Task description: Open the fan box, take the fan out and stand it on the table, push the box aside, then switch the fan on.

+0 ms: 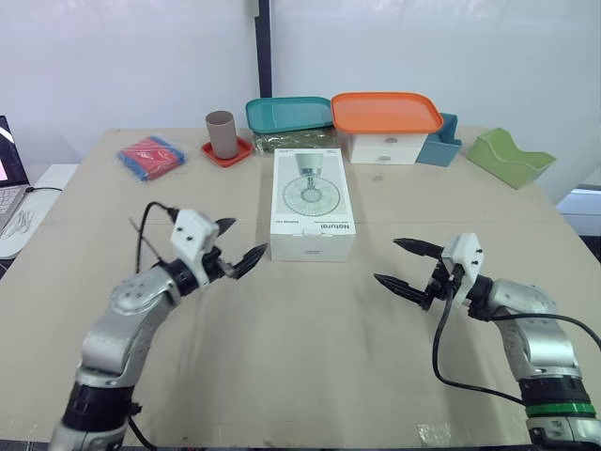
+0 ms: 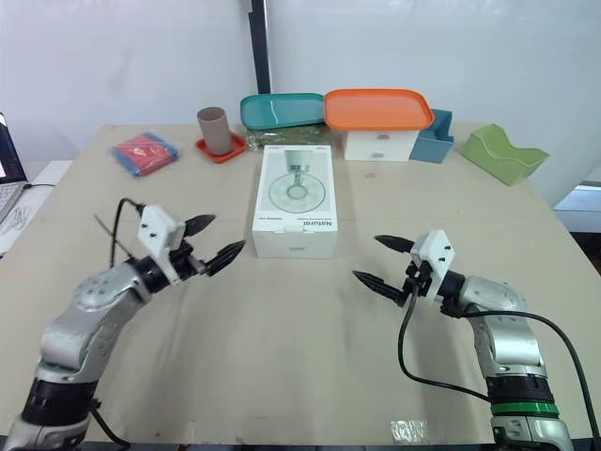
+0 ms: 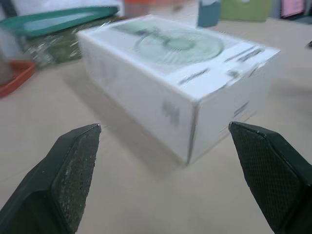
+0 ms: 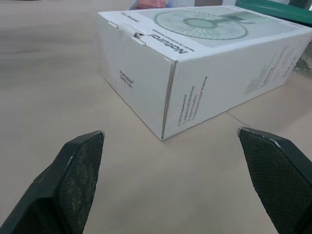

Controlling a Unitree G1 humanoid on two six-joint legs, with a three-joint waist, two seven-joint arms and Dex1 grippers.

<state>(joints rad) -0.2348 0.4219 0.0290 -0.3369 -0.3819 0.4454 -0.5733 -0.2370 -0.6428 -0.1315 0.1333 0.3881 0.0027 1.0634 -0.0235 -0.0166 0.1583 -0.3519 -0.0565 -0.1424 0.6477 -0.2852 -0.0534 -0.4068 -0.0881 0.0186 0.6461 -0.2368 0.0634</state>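
Note:
The white fan box (image 1: 312,204) lies flat and closed in the middle of the table, a green fan picture on its top face; it also shows as the fan box (image 3: 175,83) and the fan box (image 4: 204,63). My left gripper (image 1: 237,245) hovers open just left of the box's near corner, its fingers (image 3: 73,170) spread wide with nothing between them. My right gripper (image 1: 407,265) is open a short way to the right of the box's near end, its fingers (image 4: 73,180) empty and apart from the box.
Behind the box stand a teal-lidded container (image 1: 289,120), an orange-lidded white container (image 1: 387,124), a blue holder (image 1: 441,141), a brown cup on a red coaster (image 1: 223,136) and a green tray (image 1: 509,158). A red and blue packet (image 1: 150,155) lies far left.

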